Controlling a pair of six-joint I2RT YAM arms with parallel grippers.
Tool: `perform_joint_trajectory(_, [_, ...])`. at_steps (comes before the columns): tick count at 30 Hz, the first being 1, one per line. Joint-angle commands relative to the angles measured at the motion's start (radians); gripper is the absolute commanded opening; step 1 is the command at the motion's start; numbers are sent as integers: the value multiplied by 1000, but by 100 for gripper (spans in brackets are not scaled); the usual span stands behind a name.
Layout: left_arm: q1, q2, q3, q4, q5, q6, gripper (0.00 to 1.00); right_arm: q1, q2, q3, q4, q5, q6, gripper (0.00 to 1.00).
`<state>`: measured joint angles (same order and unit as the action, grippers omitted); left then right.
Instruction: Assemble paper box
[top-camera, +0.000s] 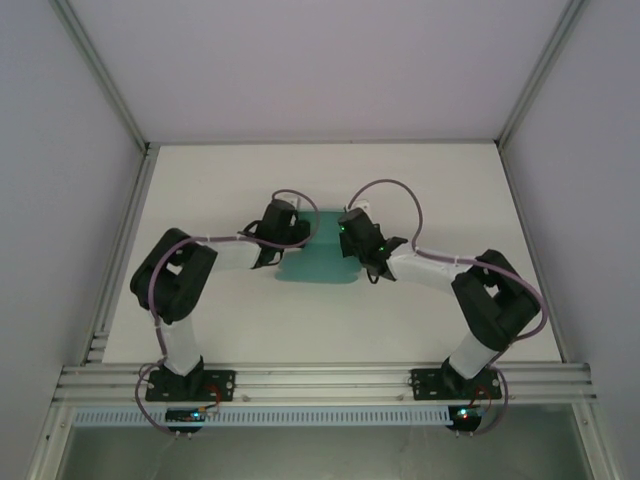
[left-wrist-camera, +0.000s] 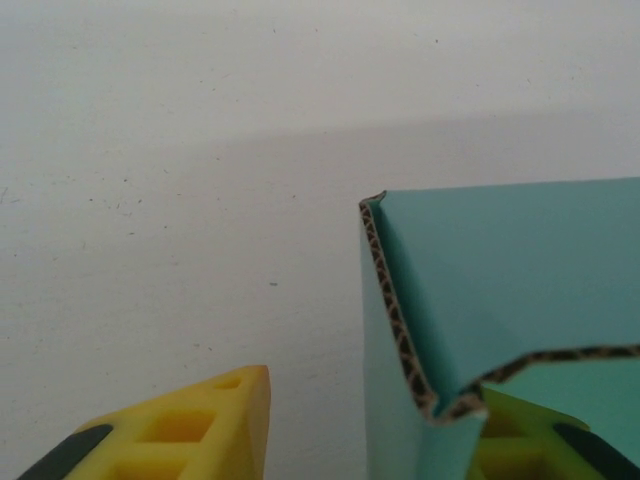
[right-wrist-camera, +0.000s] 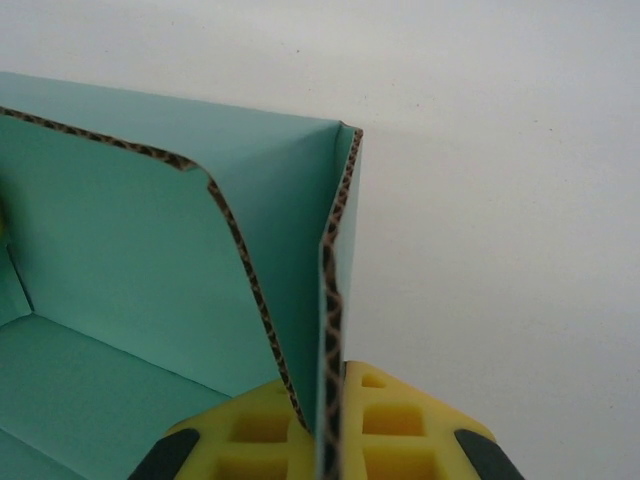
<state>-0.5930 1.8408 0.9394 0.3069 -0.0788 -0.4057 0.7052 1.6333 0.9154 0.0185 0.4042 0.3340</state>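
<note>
The paper box (top-camera: 318, 265) lies at the centre of the white table (top-camera: 420, 190). It is teal-green and partly folded: the base panel rests flat and the walls at its far side stand raised. In the top view its near edge points to 6 o'clock, toward the arm bases.

In the left wrist view, the paper box (left-wrist-camera: 500, 270) occupies the 3 to 5 o'clock area. One upright corner faces the camera, and the cut edges show a brown corrugated core. In the right wrist view, the paper box (right-wrist-camera: 120, 250) extends from 9 o'clock to the centre, with its inner face and floor panel visible. A rounded inner flap lies against the end wall.

The left gripper (top-camera: 303, 228) sits at the 11 o'clock corner of the box. Its jaws are partly open (left gripper (left-wrist-camera: 375, 400)). The outer yellow finger (left-wrist-camera: 190, 435) is held over bare table (left-wrist-camera: 200, 150), apart from the wall. The inner yellow finger (left-wrist-camera: 515, 440) is inside the box, partly hidden by the card edge.

The right gripper (top-camera: 350, 225) sits at the 1 o'clock corner. Its jaws are drawn narrow (right gripper (right-wrist-camera: 332, 420)), and the yellow pads (right-wrist-camera: 400, 420) pinch the upright end wall between them. Bare table (right-wrist-camera: 500, 150) shows beyond, at 3 o'clock.

Both arm bases are bolted to an aluminium rail (top-camera: 320, 380) at 6 o'clock in the top view.
</note>
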Motion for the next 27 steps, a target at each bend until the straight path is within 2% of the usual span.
perform_joint_trajectory(1, [5,-6,-23,17,85,19,40,30,15,25,-64,-45,1,0])
perform_joint_trajectory(5, [10,-26,-34,45,161,16,45,33,7,28,-78,-26,4,0])
perform_joint_trajectory(10, [10,-48,-45,57,199,19,51,35,3,24,-79,-19,3,0])
perform_joint_trajectory(16, [11,-57,-46,68,228,22,52,37,2,24,-76,-9,2,0])
perform_joint_trajectory(21, [11,-35,-31,-5,157,19,44,38,-11,13,-75,2,3,0])
perform_joint_trajectory(27, [12,-47,-40,-84,38,31,43,39,-23,4,-91,18,0,0])
